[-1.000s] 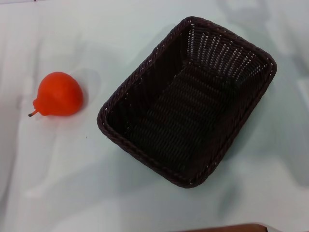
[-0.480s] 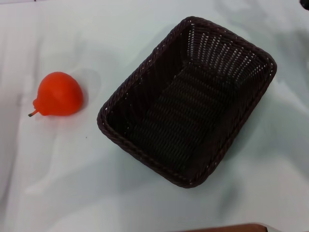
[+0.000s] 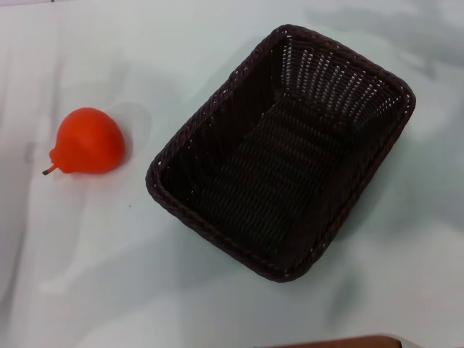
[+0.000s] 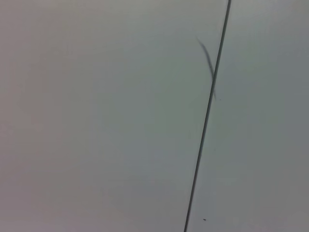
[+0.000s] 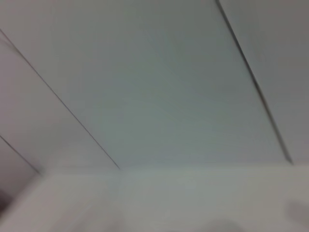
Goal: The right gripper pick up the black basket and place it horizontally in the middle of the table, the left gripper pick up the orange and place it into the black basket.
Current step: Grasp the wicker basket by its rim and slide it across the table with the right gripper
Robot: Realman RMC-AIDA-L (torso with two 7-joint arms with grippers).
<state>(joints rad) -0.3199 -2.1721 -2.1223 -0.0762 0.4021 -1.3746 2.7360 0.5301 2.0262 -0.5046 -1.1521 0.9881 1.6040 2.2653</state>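
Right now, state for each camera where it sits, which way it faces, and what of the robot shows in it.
Head view: on the robot's head, facing forward and down at the table, the orange and the black basket, which sits diagonally; no arm or gripper shows.
Left wrist view: on the left wrist, facing a plain pale surface with one thin dark line; no fingers show.
Right wrist view: on the right wrist, facing pale panels with dark seams; no fingers show.
Shared: neither wrist view shows anything recognisable from the head view.

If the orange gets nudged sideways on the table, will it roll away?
Probably only a wobble: the orange looks pear-shaped, lying on its side, so it would likely curve rather than roll straight. Its smooth skin may slip on the white cloth.
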